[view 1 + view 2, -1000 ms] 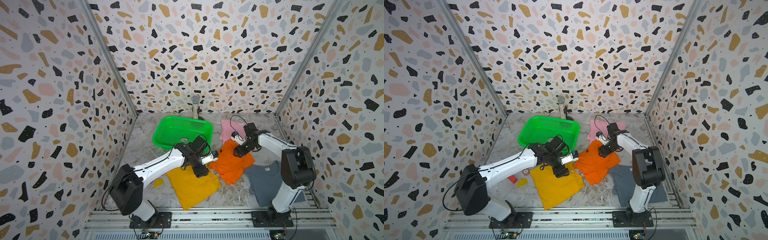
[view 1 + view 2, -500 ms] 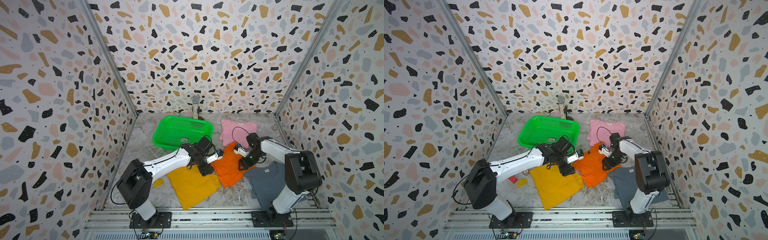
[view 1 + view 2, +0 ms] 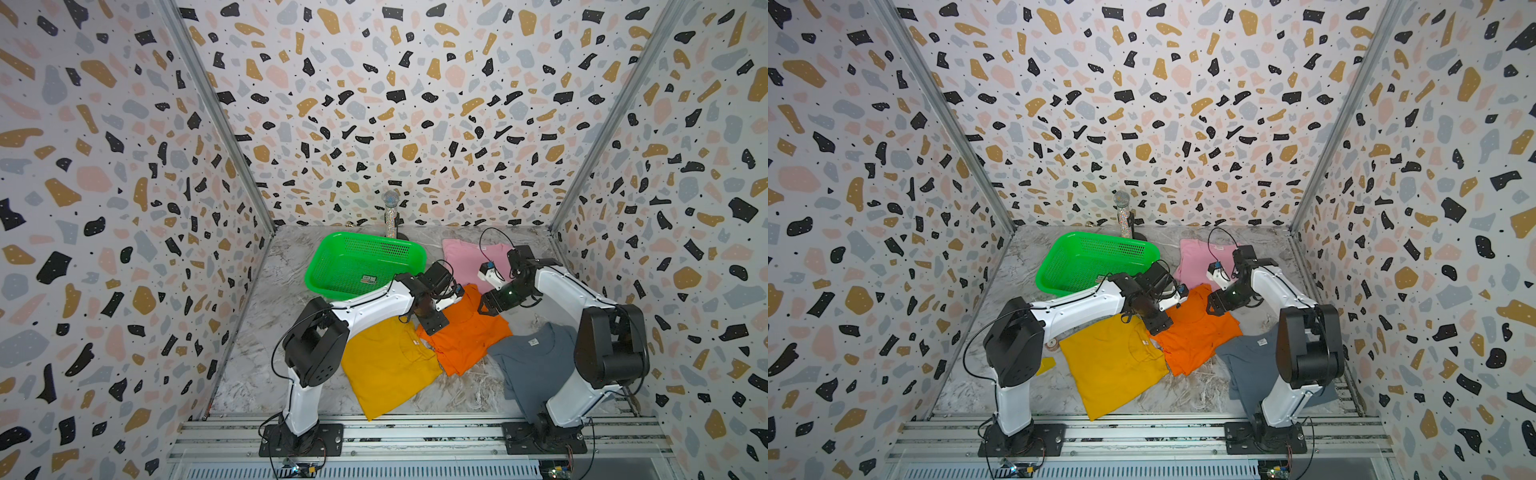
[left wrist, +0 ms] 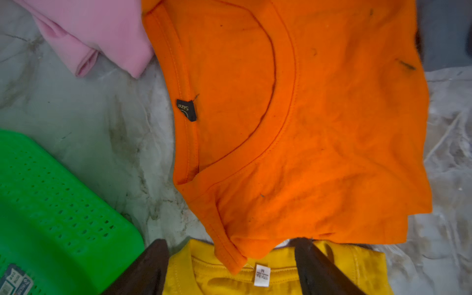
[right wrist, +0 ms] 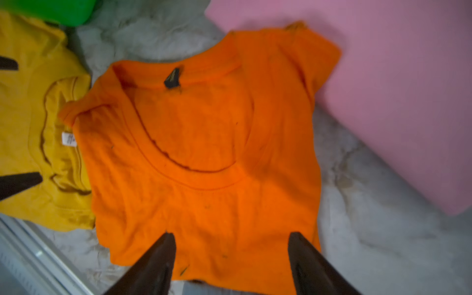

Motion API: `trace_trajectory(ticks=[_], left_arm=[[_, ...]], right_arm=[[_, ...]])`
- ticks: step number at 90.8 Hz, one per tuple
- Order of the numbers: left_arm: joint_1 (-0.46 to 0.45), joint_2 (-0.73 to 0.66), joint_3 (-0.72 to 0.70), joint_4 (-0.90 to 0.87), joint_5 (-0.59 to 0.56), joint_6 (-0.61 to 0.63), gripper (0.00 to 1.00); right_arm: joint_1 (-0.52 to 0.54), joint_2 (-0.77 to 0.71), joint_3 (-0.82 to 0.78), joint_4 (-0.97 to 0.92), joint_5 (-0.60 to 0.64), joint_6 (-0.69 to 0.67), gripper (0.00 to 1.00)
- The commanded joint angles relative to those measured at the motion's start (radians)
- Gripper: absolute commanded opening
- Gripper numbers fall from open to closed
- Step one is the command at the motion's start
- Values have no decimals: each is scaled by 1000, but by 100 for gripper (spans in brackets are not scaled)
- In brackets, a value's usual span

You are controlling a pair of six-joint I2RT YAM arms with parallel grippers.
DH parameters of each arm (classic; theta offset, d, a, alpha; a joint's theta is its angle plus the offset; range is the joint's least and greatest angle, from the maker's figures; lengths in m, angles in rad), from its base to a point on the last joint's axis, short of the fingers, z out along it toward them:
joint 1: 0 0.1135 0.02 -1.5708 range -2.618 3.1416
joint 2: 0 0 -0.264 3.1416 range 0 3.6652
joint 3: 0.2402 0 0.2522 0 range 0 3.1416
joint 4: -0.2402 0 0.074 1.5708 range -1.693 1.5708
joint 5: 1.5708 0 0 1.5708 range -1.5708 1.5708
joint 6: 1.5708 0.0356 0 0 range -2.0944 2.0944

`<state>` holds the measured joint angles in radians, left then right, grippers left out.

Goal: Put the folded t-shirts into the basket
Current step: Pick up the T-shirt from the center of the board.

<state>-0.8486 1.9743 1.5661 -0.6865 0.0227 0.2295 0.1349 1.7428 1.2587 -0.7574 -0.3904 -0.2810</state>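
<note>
The green basket (image 3: 332, 270) (image 3: 1067, 266) stands empty at the back left. Four folded t-shirts lie on the marble floor: orange (image 3: 469, 336) (image 4: 319, 127) (image 5: 204, 158) in the middle, mustard (image 3: 386, 370) (image 4: 281, 278) at the near left, grey-blue (image 3: 536, 365) at the near right, pink (image 3: 465, 255) (image 5: 396, 89) at the back. The orange corner overlaps the mustard collar. My left gripper (image 3: 432, 325) (image 4: 231, 244) is open over that overlap. My right gripper (image 3: 485, 307) (image 5: 231, 237) is open above the orange shirt's right edge. Neither holds anything.
A glittery microphone (image 3: 390, 216) stands against the back wall behind the basket. A small yellow piece (image 3: 1047, 363) lies on the floor by the left arm's base. Patterned walls close in three sides, and a metal rail (image 3: 415, 428) runs along the front.
My left gripper has slid right, from the mustard shirt to the orange shirt's left corner. My right gripper dipped toward the front over the orange shirt, then came back a little.
</note>
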Motion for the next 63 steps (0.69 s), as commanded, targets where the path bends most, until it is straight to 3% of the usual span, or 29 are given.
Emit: trace_trajectory(ticks=[1, 37, 63], left_arm=[[-4, 45, 64, -102, -57, -39, 81], [-4, 181, 157, -169, -70, -74, 86], [-4, 221, 126, -145, -44, -77, 80]], right_arm=[[0, 53, 49, 43, 12, 48, 75], [8, 197, 123, 92, -11, 75, 74], [45, 271, 147, 100, -30, 82, 72]])
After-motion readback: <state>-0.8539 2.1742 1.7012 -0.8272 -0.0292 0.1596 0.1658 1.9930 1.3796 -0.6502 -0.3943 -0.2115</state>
